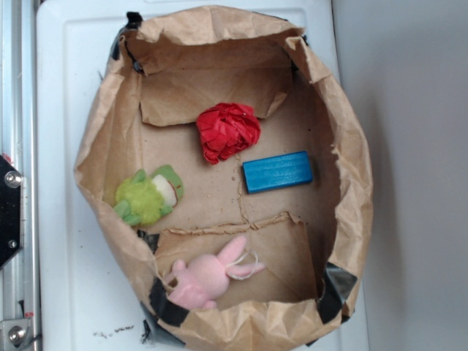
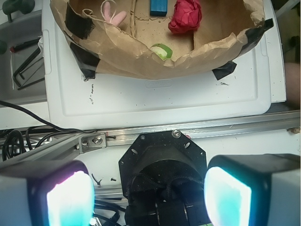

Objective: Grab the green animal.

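Observation:
The green animal [image 1: 148,196] is a fuzzy lime-green plush with darker limbs and a white-and-red patch. It lies against the left inner wall of the brown paper bag basket [image 1: 344,146]. In the wrist view only a sliver of the green animal [image 2: 162,51] shows over the bag's near rim. My gripper [image 2: 148,197] hangs far back from the bag, above the robot base, and does not appear in the exterior view. Its two glowing pads [image 2: 70,200] stand wide apart with nothing between them.
A red ruffled paper ball [image 1: 228,130], a blue block [image 1: 277,172] and a pink plush bunny [image 1: 208,276] share the bag. The bag sits on a white tray [image 1: 58,110]. A metal rail [image 2: 188,132] and cables [image 2: 28,136] lie between gripper and tray.

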`<action>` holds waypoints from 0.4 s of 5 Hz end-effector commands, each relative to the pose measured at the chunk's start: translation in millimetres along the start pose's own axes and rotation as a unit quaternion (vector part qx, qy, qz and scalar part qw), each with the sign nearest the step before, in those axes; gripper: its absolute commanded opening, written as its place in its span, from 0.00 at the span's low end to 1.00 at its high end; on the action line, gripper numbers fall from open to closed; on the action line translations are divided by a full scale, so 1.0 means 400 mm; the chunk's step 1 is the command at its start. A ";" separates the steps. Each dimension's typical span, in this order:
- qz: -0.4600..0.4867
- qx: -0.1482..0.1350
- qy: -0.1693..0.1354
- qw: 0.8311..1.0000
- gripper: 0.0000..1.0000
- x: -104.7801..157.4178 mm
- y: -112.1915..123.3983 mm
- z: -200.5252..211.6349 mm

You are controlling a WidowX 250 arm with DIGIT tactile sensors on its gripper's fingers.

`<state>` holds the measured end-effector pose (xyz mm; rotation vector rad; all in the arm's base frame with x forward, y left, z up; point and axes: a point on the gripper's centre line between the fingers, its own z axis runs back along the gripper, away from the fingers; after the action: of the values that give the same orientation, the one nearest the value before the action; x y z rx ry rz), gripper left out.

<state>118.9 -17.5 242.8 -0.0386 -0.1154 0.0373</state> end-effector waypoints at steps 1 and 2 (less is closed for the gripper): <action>0.000 0.000 0.000 1.000 1.00 0.000 0.000 0.000; 0.038 0.026 -0.017 0.999 1.00 0.111 -0.003 -0.062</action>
<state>166.0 -16.3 220.0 0.0057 -0.1369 0.1153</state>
